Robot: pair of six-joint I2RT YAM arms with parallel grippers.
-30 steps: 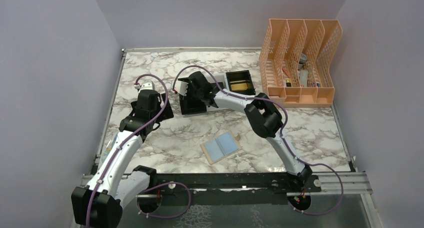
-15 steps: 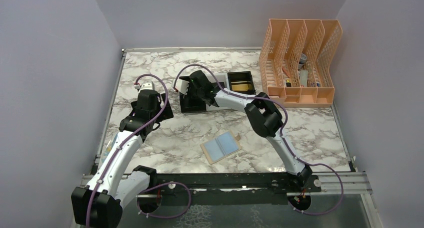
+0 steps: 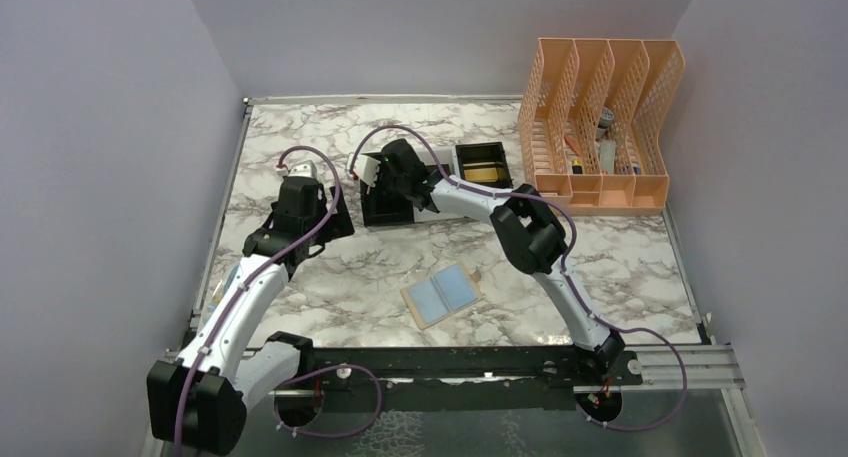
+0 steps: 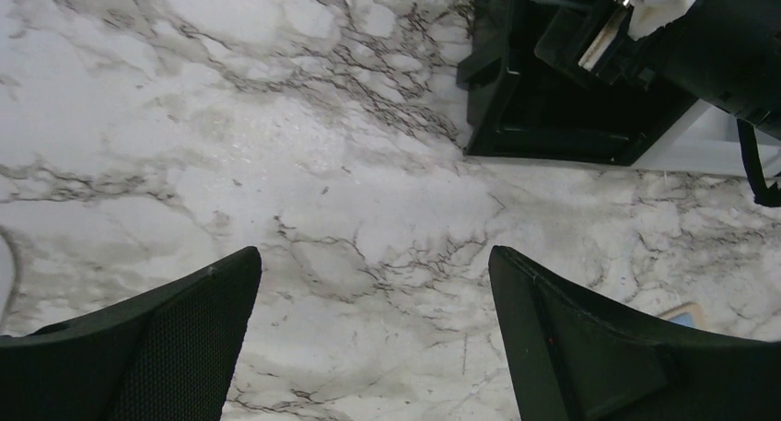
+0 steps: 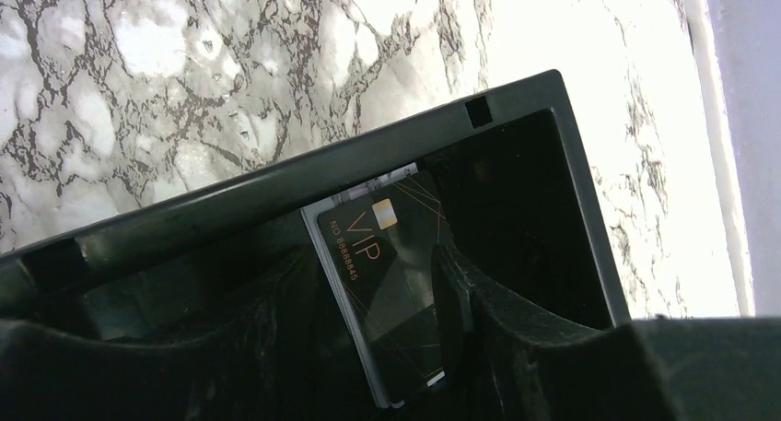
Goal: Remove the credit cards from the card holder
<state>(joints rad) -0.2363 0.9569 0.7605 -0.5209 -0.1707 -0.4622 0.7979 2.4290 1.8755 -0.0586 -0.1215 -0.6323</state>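
Overhead, the right arm bends across to a small black plastic bin (image 3: 385, 217) that sits toward the far edge of the marble-patterned bench (image 3: 330, 267), left of its middle. In the right wrist view, the right claw (image 5: 368, 283) sits low inside this bin. A dark grey plastic credit card lettered VIP (image 5: 391, 255) lies tilted in the gap between the claw's fingers (image 5: 502, 338), one corner against the bin's wall. The fingers stand apart, one at either long edge of the card; whether they press those edges or clear them cannot be told.

The left claw (image 4: 373, 264) gapes wide over bare marble near the same bin and holds nothing. The flat tan two-panel card holder with bluish clear pockets (image 3: 441, 295) lies opened flat toward the near edge of the bench, about its middle, well apart from both claws. Whether a card remains in its pockets is too small to tell. A gold card (image 3: 482, 174) rests in a second black bin (image 3: 458, 165) just right of the first.

The step in hand appears to be depositing the dark card. To do it well, the fingers should spread until both clear the card's edges. The claw should then rise straight up, with no sideways sweep, since the leaning card could catch a finger and ride over the rim.
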